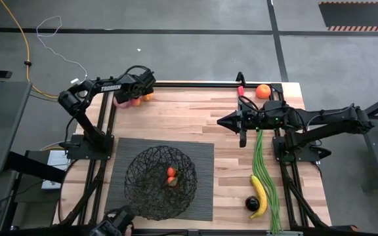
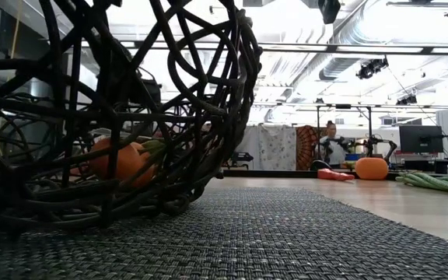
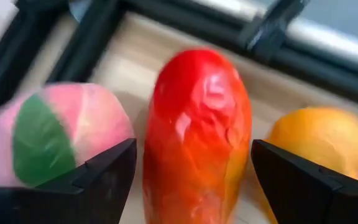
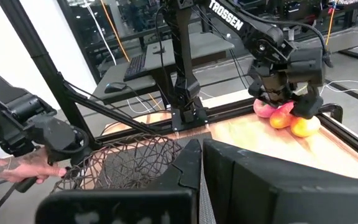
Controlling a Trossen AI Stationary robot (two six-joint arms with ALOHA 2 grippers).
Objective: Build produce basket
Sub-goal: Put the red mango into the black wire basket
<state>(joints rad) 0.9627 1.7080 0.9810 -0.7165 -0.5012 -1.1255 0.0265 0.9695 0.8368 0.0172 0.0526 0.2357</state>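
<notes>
The left arm's two-fingered tool [image 3: 191, 180] stands at the far left corner of the pale wooden counter [image 1: 195, 118], lowered over a row of three small toy pieces of produce. Its two dark fingers [image 3: 107, 180] are spread open and straddle the glossy red, elongated pepper [image 3: 197, 137], one to each side, with a gap visible on both flanks; nothing is gripped yet. The pepper's long axis runs straight ahead between the fingers, across the line along which they close, so closing would likely pinch it across its narrow width. The pink round peach with a green leaf patch [image 3: 61, 134] lies just outside one finger, the orange round fruit [image 3: 328, 149] just outside the other; both are close enough to be nudged. The round black wire-mesh basket [image 1: 161, 182] sits on a dark ribbed mat [image 1: 202, 157] near the front edge, well apart from this corner, already holding small orange pieces. The right arm's tool [image 1: 225, 120], closed and empty, waits over mid-counter beside the long green beans [image 1: 262, 164], far from the pepper.
</notes>
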